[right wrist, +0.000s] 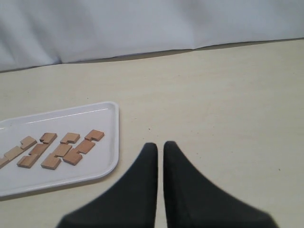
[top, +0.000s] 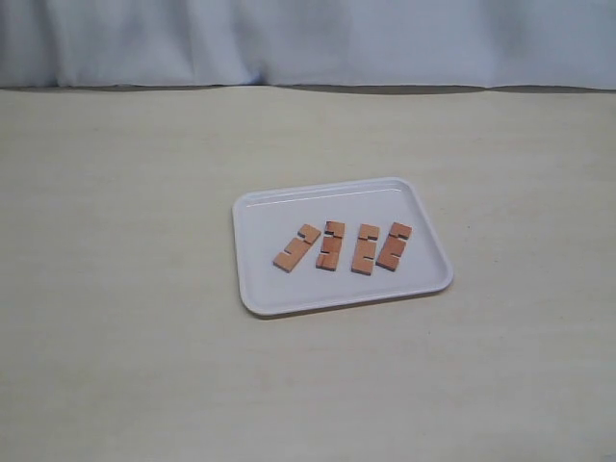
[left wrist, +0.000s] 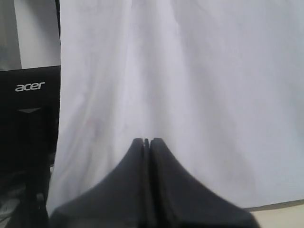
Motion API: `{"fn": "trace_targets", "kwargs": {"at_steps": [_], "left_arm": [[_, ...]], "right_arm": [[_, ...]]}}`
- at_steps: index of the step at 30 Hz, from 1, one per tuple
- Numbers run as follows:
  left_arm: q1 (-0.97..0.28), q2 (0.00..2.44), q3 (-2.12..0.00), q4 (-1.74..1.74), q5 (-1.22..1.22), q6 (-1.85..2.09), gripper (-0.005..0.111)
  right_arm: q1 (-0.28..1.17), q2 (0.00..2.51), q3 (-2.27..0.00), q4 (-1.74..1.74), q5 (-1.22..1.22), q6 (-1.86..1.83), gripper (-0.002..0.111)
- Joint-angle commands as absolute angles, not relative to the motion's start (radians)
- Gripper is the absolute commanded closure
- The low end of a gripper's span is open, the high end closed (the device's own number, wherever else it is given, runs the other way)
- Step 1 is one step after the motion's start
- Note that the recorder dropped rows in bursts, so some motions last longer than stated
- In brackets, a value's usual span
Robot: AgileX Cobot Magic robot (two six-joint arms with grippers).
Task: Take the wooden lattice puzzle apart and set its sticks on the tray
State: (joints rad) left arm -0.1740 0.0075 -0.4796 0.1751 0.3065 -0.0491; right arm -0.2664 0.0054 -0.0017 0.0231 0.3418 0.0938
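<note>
Sticks [top: 330, 245], four of them, lie flat inside the tray [top: 269, 289] in a loose row. Each is a single reddish-brown piece with its notches showing, and none is locked into another. Three of them run nearly parallel and sit just beside each other. The fourth, at one end of the row, is tilted more and lies a little apart. The tray is white, with rounded corners and a low rim, and rests near the middle of the pale desk [top: 115, 366].

The right fingers [right wrist: 173, 166] hang above bare desk, off to one side of the tray and clear of it. The tray's nearest corner lies ahead of their tips and to the side, and the sticks lie farther off, beyond that rim. These fingers are dark and drawn all but together, with only a thin slit between the tips and nothing gripped in it.

The left fingers [left wrist: 159, 161] are pressed together tip to tip, with nothing between them. They point at a white cloth [left wrist: 213, 95] that hangs ahead of them. A black monitor [left wrist: 29, 86] bearing the name acer stands to one side of them, next to the cloth. A thin strip of desk shows under the cloth's hem. How the left fingers stand relative to the tray cannot be told. The same cloth hangs along the far edge of the desk, well behind the tray.
</note>
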Motion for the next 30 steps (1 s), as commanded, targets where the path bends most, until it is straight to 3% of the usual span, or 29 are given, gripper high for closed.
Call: {"fn": "trace_targets", "kwargs": {"at_steps": [1, 6, 9, 23, 30], "left_arm": [[-0.176, 0.0, -0.484, 0.108, 0.273, -0.059, 0.107], [-0.176, 0.0, -0.475, -0.201, 0.378, -0.055, 0.107], [-0.176, 0.0, -0.419, -0.207, 0.375, -0.045, 0.107], [-0.176, 0.0, 0.0, -0.17, 0.007, -0.054, 0.107], [-0.176, 0.0, 0.0, -0.028, 0.268, -0.048, 0.107]], "right_arm": [[-0.265, 0.0, 0.0, 0.018, 0.342, 0.09, 0.104], [-0.265, 0.0, 0.0, 0.018, 0.342, 0.09, 0.104], [-0.265, 0.0, 0.0, 0.018, 0.342, 0.09, 0.104], [-0.265, 0.0, 0.0, 0.018, 0.342, 0.09, 0.104], [-0.265, 0.0, 0.0, 0.018, 0.342, 0.09, 0.104]]}}
